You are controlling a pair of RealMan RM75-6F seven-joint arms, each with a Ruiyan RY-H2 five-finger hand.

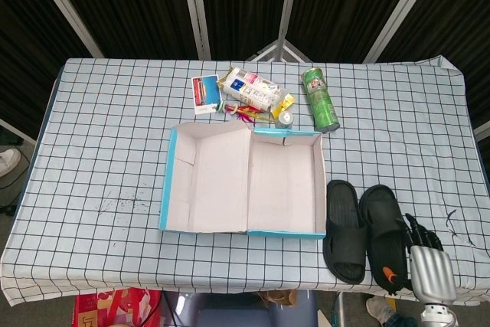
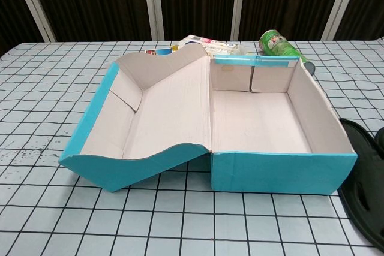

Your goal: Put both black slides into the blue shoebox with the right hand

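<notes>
Checked cloth covers the table [image 1: 99, 128]. Blue shoebox [image 1: 243, 181] sits open near the middle, lid flap folded out to its left side, inside pale and bare. In the chest view the same box [image 2: 282, 172] fills most of the frame, front wall toward the camera.

Two black slides lie side by side just to the right of the box, toes pointing opposite ways. Nearer slide [image 1: 344, 227] lies just beside the box's right wall; whether they touch I cannot tell. Outer slide [image 1: 385, 231] lies beside the first, heel end at the table's front edge. In the chest view only a dark curved edge of one slide [image 2: 366, 190] shows at the right border.

Right hand [image 1: 429, 262] is at the front right corner of the table, silver back up, dark fingers [image 1: 419, 229] pointing forward and held in the air by the outer slide's right edge. An orange-tipped thumb reaches over the slide's heel part. The hand does not grip the slide. Left hand is out of sight in both views.

Behind the box: a green can [image 1: 320, 99] on its side, a white packet [image 1: 249, 88], a small card [image 1: 205, 93], some small colourful bits [image 1: 245, 111] and a small grey roll [image 1: 285, 118].
</notes>
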